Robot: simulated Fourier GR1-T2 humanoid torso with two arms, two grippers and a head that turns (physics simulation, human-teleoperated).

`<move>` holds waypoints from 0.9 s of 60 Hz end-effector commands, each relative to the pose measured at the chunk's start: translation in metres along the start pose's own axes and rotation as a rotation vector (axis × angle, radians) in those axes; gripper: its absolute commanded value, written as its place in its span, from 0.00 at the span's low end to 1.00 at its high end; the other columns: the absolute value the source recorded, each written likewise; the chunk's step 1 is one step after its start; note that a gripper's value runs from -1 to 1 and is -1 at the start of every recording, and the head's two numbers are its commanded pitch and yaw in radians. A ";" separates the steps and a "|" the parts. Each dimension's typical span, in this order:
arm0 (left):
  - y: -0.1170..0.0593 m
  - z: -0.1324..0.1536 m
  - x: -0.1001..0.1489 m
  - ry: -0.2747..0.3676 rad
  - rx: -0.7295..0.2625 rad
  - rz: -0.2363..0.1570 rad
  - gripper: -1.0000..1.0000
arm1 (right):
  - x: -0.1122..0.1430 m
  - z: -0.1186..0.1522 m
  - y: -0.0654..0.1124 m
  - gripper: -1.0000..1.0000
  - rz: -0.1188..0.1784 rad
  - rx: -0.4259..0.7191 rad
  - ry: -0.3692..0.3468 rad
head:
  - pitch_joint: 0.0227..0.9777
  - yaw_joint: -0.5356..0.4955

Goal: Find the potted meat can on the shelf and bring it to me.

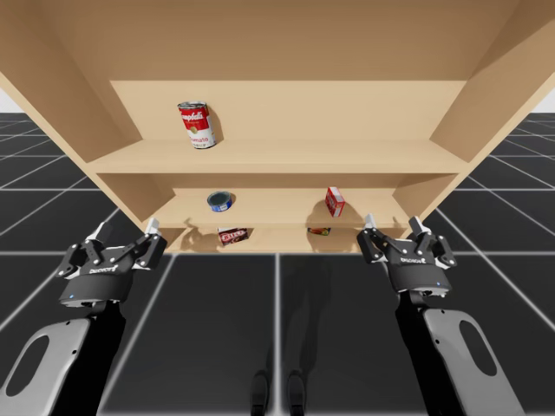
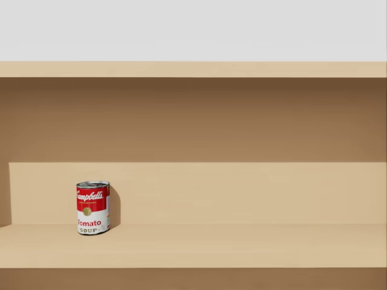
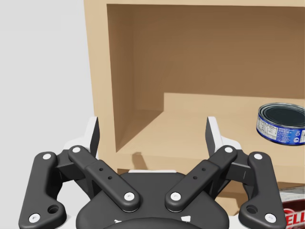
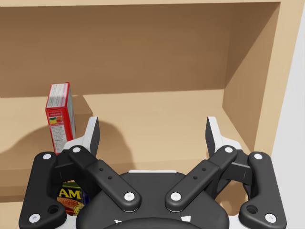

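Wooden shelf (image 1: pixel 347 156), high view: the potted meat can (image 1: pixel 319 230) lies on the lowest board, right of middle, under a red box (image 1: pixel 335 202). Head view: a soup can (image 2: pixel 93 207) on the top board. Left wrist view: left hand (image 3: pixel 152 129) spread wide, blue tin (image 3: pixel 282 123) ahead. Right wrist view: right hand (image 4: pixel 152 129) spread wide, the potted meat can (image 4: pixel 70 198) low beside it. It is likely rigid, slick and light, so pinch its flat sides.

On our shelf (image 1: pixel 347 154), the upper board holds a tall red-and-white can (image 1: pixel 198 124), upright. On the middle board we see a flat blue can (image 1: pixel 220 201) and a red box (image 1: pixel 335 202). A low red box (image 1: pixel 232 235) and a small dark can (image 1: pixel 319 230) lie below.
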 end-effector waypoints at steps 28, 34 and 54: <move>-0.001 0.000 -0.001 -0.004 -0.002 -0.004 0.00 | -0.001 -0.001 0.001 0.00 0.034 -0.015 0.004 | 0.32 0.50; -0.001 0.000 -0.002 -0.005 -0.002 -0.003 0.00 | -0.001 -0.001 0.001 0.00 0.042 -0.019 0.000 | 0.40 0.50; -0.003 0.000 -0.002 -0.005 -0.012 -0.002 0.00 | -0.001 0.000 0.001 0.00 0.051 -0.021 -0.006 | 0.65 0.38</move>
